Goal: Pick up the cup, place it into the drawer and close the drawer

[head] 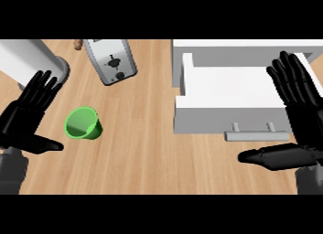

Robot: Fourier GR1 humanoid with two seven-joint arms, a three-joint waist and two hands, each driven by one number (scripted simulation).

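Note:
A green cup [83,123] lies on its side on the wooden counter, mouth toward the left. My left hand [20,119] stands open just left of it, fingers straight and pointing up, thumb reaching toward the cup without touching. The white drawer [228,93] is pulled open at the right, with a grey handle [256,132] on its front. My right hand [305,114] is open over the drawer's right side, fingers straight, thumb pointing left below the handle.
A grey toaster [110,60] lies at the back, above the cup. A white rounded object [25,57] stands at the far left behind my left hand. Bare wood [150,151] lies between cup and drawer.

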